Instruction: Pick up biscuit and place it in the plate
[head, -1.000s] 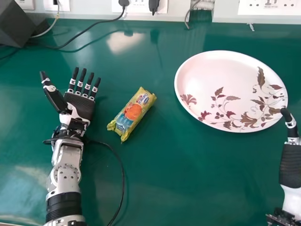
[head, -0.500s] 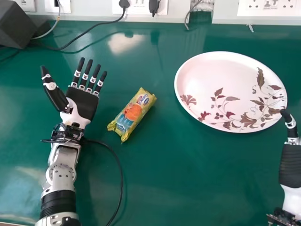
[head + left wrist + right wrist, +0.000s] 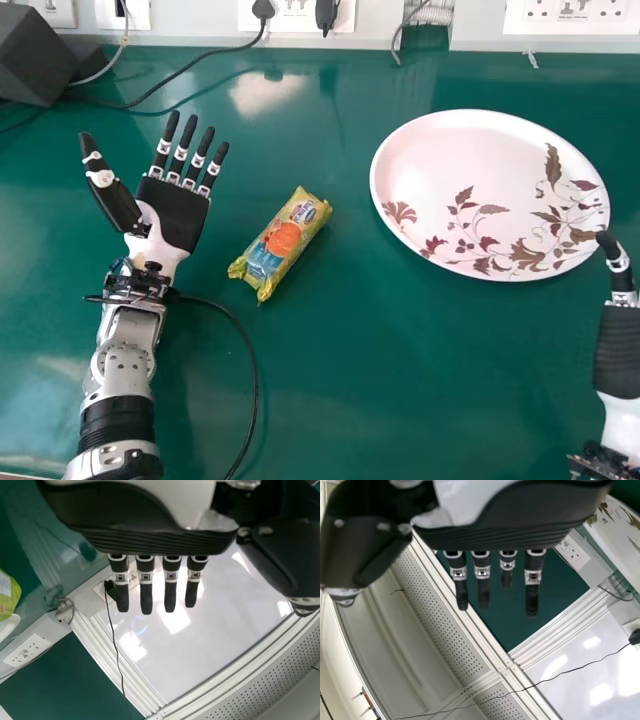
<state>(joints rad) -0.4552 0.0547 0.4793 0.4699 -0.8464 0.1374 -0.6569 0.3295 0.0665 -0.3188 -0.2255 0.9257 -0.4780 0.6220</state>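
The biscuit (image 3: 281, 243), in a yellow wrapper, lies slanted on the green table. To its left is my left hand (image 3: 172, 212), palm up, its fingers straight and the thumb spread, not touching the packet. In the left wrist view my left hand (image 3: 145, 537) has straight fingers, and the biscuit packet (image 3: 8, 595) shows at the edge. The oval white plate (image 3: 480, 170) with a leaf pattern lies farther right. My right hand (image 3: 618, 350) is by the plate's lower right rim; in the right wrist view my right hand (image 3: 495, 535) has its fingers extended.
A dark box (image 3: 38, 55) stands at the table's back left, with a black cable (image 3: 180, 68) running from it to the wall sockets (image 3: 290, 14). Another black cable (image 3: 254, 370) loops beside my left forearm, below the biscuit.
My left hand has moved forward, turning its palm more upward, while the forearm shifted left. The right hand, biscuit and plate have stayed in place.
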